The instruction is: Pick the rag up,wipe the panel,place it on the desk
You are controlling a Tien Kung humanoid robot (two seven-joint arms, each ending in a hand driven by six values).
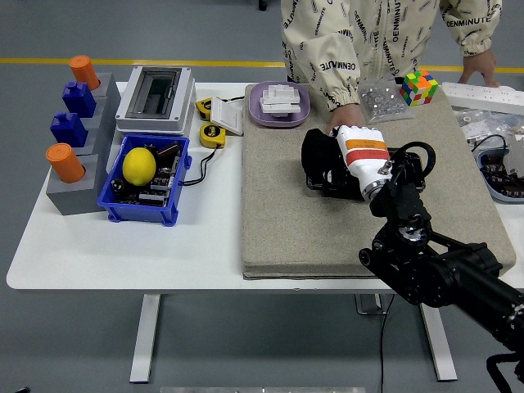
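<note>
The panel point(352, 176), a dark flat slab, is seen lying on the grey felt mat point(278, 221) that covers the right part of the white surface point(123, 246). A black rag point(318, 155) is pressed onto the panel's left end by the right hand point(348, 151), whose fingers are curled down over the cloth, so the rag is held bunched between palm and panel. The left hand is not in view. Just behind the panel, a person's hand point(337, 128) rests at its far edge, apparently steadying it.

The rag is judged soft, light and limp: it will fold and drag rather than slide stiffly, so it is best gathered in its bunched middle. The panel looks rigid and smooth, probably slippery on the felt, so wiping pressure could shift it unless it is braced. Left of the panel, bare mat is available for setting the rag down.
</note>
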